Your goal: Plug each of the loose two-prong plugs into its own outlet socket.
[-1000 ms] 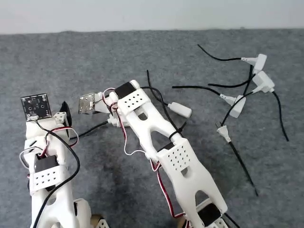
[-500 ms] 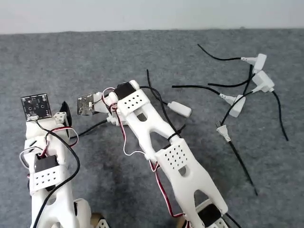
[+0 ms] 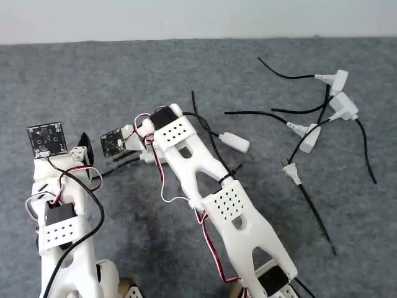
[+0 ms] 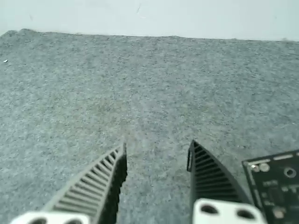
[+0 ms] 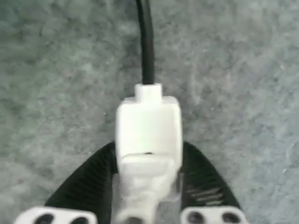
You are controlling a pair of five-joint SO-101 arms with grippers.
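My right gripper (image 5: 148, 156) is shut on a white socket (image 5: 148, 123), whose black cord (image 5: 147, 46) runs away over the grey carpet. From above, the right arm's wrist (image 3: 167, 127) lies mid-table and covers that socket; its cord (image 3: 121, 161) trails out to the left. My left gripper (image 4: 156, 163) stands open over bare carpet near the left edge (image 3: 83, 146). A white oblong socket (image 3: 236, 143) on a black cord lies just right of the right wrist. At the far right lie several white sockets (image 3: 343, 107) and a loose two-prong plug (image 3: 291, 171).
A dark circuit board (image 4: 274, 184) sits beside my left fingers. Black cords (image 3: 316, 214) cross the carpet at the right. A pale wall (image 3: 198, 18) bounds the far edge. Open carpet lies at the far left and centre back.
The right wrist has swung slightly down, carrying its board and the socket's cord with it. The left arm has stayed still.
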